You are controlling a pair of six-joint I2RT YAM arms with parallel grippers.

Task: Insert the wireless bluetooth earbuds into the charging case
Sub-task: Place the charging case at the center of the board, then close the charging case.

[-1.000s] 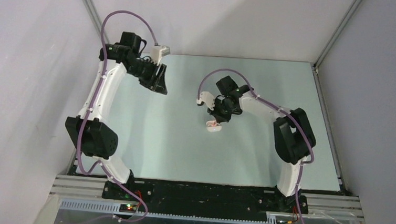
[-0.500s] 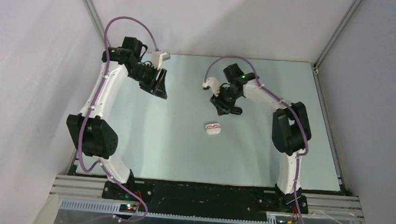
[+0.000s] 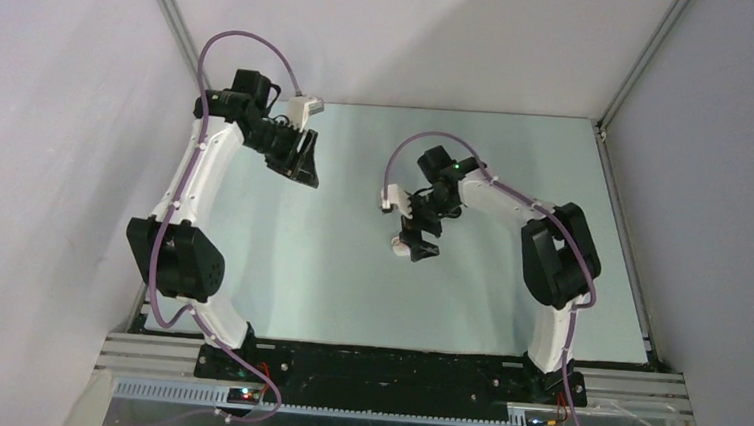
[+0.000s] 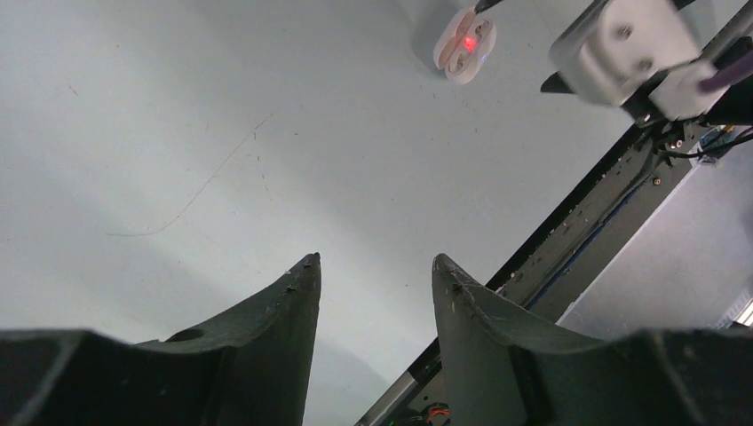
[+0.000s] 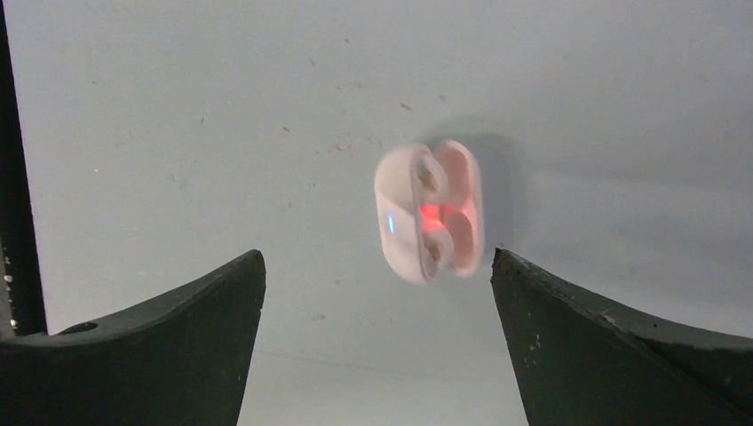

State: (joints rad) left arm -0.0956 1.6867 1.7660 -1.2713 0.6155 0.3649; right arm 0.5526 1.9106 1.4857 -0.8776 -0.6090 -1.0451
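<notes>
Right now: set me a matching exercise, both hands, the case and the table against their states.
Things:
1 left hand
2 right hand
3 charging case
4 table

States:
a open, glowing red inside
b jaws wide, over the case
c jaws apart, empty, off at the far left
d pale, bears the case

Pairs: 1-c, 2-b, 3-a, 4-d
</notes>
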